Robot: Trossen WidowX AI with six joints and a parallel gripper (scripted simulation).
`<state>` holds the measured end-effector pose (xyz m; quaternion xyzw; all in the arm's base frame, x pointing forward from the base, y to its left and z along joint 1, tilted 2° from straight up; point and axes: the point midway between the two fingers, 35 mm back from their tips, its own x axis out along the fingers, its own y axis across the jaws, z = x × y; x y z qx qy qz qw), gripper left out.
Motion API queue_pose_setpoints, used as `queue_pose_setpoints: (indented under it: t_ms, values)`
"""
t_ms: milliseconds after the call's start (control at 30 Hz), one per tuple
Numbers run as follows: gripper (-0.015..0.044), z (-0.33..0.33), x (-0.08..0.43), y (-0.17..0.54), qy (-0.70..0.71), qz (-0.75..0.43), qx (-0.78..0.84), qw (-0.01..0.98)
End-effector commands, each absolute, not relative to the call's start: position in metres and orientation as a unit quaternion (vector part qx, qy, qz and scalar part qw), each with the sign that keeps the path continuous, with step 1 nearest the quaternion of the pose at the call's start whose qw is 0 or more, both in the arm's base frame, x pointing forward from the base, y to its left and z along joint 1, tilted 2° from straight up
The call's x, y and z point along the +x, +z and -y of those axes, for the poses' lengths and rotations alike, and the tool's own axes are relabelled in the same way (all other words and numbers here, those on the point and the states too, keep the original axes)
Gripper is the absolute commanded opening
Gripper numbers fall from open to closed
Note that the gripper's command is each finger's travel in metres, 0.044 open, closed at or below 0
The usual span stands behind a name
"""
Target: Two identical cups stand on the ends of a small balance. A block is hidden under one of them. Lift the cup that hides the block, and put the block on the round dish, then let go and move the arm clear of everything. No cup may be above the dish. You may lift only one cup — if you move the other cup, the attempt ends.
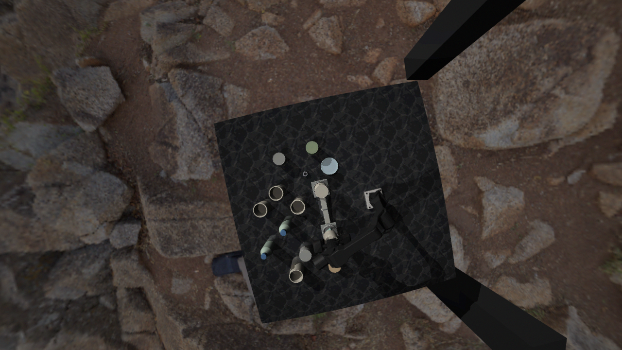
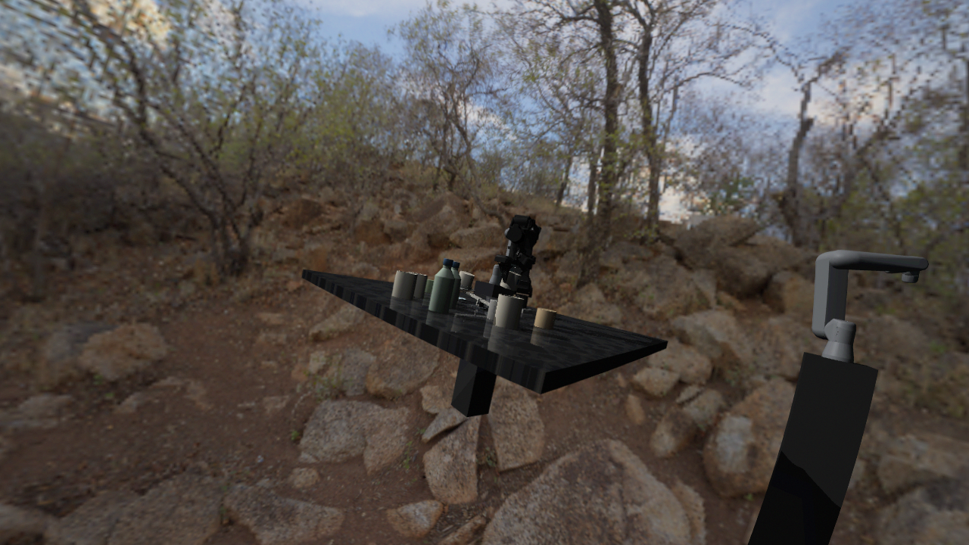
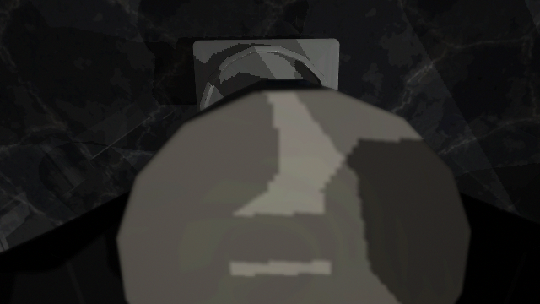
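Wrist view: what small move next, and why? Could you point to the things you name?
Probably ease the held beige round cup (image 1: 329, 234) (image 2: 516, 274) (image 3: 270, 177) straight up slightly before going sideways: it covers part of the grey square balance pan (image 1: 324, 225) (image 3: 328, 55), and I can't make out the block beneath, so clearance is unconfirmed.
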<state>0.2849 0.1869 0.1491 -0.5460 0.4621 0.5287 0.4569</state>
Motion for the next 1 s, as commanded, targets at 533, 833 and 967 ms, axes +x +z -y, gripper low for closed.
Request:
queue_pose_setpoints:
  t_ms: [533, 833, 967]
  values:
    - [0.0000, -0.1868, 0.2846, 0.1530, 0.529, -0.462, -0.546, 0.457]
    - [0.0000, -0.1868, 0.2846, 0.1530, 0.529, -0.462, -0.546, 0.457]
    - [0.0000, -0.1868, 0.2846, 0.1530, 0.529, -0.462, -0.546, 0.457]
